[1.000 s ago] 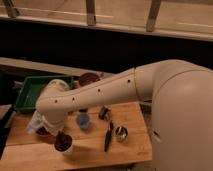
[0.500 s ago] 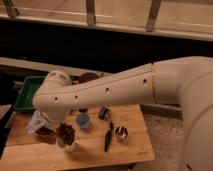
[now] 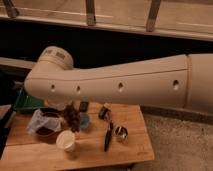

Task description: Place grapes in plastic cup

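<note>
The grapes (image 3: 73, 119), a dark purple-brown bunch, hang just below my wrist at the left of the wooden table (image 3: 90, 150). My gripper (image 3: 71, 110) sits right above them, mostly hidden by the big cream arm, and is shut on the bunch. The plastic cup (image 3: 84, 121), small and blue-grey, stands directly to the right of the grapes and touches or nearly touches them in this view. Part of the cup is covered by the bunch.
A white cup (image 3: 66, 141) stands near the table's front. A bowl with crinkled clear plastic (image 3: 44, 123) is at the left, a green bin (image 3: 26, 103) behind it. A black tool (image 3: 108, 136), a metal cup (image 3: 121, 132) and a small dark object (image 3: 104, 113) lie to the right.
The arm has swung across the view, carrying the grapes from near the white cup back and rightward to beside the blue-grey cup.
</note>
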Available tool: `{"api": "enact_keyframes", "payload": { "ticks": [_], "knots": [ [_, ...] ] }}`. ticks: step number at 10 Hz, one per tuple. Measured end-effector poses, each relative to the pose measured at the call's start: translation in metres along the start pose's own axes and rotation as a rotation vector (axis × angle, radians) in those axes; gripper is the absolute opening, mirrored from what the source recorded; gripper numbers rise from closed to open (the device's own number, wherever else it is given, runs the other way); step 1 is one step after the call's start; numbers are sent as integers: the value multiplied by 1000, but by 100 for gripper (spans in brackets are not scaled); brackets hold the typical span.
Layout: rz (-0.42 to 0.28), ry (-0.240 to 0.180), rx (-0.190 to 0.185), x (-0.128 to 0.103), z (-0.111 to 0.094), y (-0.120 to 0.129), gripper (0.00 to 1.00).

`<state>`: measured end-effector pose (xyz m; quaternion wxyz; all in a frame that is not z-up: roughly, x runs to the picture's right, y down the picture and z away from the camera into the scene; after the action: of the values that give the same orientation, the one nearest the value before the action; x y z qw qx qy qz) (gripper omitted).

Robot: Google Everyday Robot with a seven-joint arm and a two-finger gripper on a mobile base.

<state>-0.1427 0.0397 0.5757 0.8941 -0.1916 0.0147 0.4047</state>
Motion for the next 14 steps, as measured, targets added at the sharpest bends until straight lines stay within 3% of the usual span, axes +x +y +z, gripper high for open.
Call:
{"api": "enact_keyframes", "payload": {
  "ticks": [2, 4, 8, 14],
  "knots": [
    [46, 6, 27, -11, 4, -37, 9],
    [84, 23, 23, -15, 23, -56, 9],
    [125, 55, -36, -14, 69, -56, 9],
    [123, 93, -112, -17, 109, -45, 9]
  ]
}}
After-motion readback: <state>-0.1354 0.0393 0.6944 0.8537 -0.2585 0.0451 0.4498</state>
